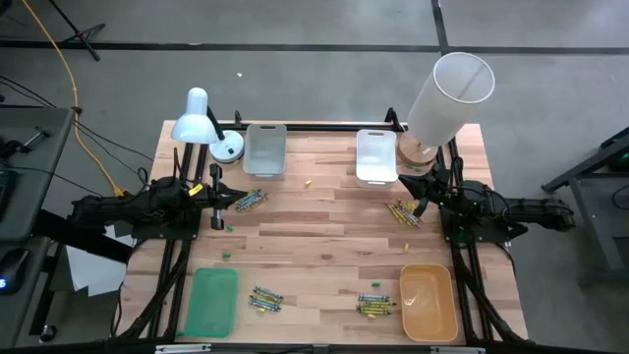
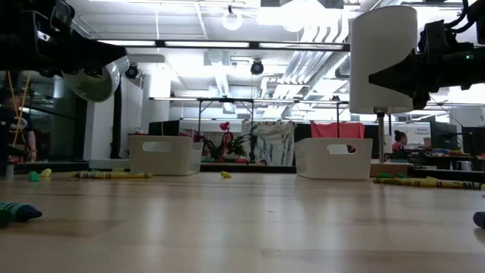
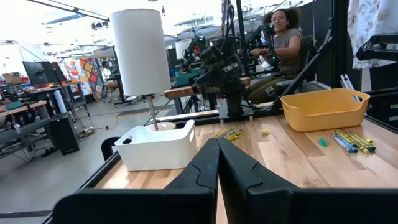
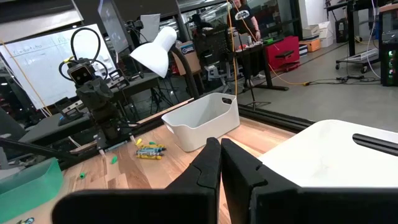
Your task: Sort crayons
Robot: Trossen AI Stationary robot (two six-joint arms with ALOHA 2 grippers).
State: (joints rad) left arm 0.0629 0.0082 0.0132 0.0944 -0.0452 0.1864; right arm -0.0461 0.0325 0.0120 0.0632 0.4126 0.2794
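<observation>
While crayons (image 1: 250,201) are lying scattered on the surface (image 1: 324,236), left gripper (image 1: 218,198) and right gripper (image 1: 421,205) are being held raised, jaws clenched empty.

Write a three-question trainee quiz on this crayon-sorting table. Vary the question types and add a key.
1. True or false: the green tray already holds crayons.
2. How many white bins stand at the table's far edge?
A. one
B. two
C. three
3. Fill in: the crayon pile next to the right gripper lies between the right-hand white bin and the ______ tray.

Key
1. False; it looks empty, and the piles lie on the wood.
2. B; the second is the left-hand white bin.
3. Orange.
</observation>
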